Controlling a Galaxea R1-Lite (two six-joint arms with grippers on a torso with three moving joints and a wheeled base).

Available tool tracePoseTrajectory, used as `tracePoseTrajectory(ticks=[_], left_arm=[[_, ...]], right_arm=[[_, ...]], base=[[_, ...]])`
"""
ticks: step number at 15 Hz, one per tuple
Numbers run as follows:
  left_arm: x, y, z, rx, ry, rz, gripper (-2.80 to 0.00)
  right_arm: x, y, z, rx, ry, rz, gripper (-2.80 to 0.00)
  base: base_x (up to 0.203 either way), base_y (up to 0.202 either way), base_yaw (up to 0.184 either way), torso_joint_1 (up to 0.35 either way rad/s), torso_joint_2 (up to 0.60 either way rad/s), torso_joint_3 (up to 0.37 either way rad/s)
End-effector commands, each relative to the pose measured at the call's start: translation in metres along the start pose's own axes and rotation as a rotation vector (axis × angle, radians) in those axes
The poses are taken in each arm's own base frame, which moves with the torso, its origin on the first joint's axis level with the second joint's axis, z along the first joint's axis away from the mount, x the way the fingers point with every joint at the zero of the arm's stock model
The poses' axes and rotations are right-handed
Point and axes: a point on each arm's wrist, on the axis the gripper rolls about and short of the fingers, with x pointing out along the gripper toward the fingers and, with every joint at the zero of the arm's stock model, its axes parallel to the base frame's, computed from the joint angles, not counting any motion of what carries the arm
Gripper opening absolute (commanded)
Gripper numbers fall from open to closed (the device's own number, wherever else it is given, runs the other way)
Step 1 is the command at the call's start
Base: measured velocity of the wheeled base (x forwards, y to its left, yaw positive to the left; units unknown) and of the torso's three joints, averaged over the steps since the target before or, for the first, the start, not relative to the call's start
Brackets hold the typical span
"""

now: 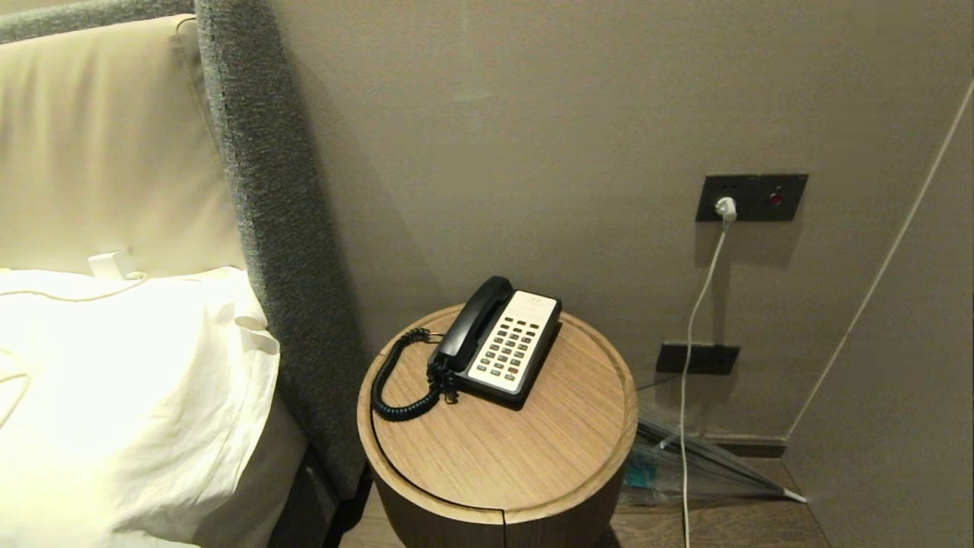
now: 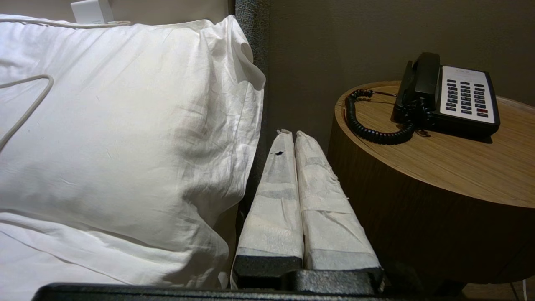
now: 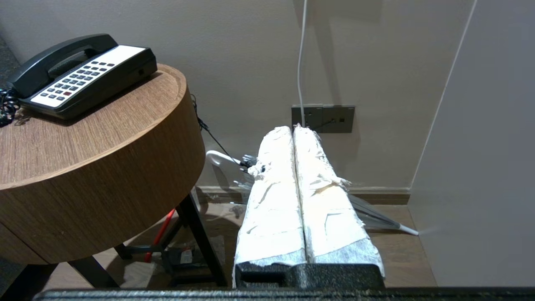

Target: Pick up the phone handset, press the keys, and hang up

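A white pillow point(image 1: 129, 396) lies beside the round wooden table point(image 1: 498, 457).

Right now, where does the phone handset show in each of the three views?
Head view: phone handset at centre, on the phone's left side.
Left wrist view: handset upper right, beyond the closed fingers.
Right wrist view: handset upper left.
Shared landmark: the round wooden table.

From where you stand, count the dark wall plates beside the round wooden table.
2. The wide dark wall plate sits high on the beige wall with a white plug in it; the smaller dark wall plate sits lower, near the floor. The table may hide others.
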Motion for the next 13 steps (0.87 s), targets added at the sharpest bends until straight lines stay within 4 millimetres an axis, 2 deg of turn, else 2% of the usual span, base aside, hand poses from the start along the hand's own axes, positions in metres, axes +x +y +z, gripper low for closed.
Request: tracePoseTrajectory(ticks=[1, 13], left_arm=[[0.0022, 0.0002, -0.0112, 0.0, 0.04, 0.001, -2.8], [0.0022, 0.0002, -0.0112, 0.0, 0.04, 0.001, -2.8]], right_arm=[[0.0015, -0.0002, -0.0061, -0.01, 0.024, 0.001, -2.8], [0.0015, -0.0002, -0.006, 0.017, 0.023, -0.002, -2.8]], base=[[0.0, 0.0, 0.0, 0.0, 0.0, 0.0], [0.0, 0.0, 0.0, 0.0, 0.0, 0.0]])
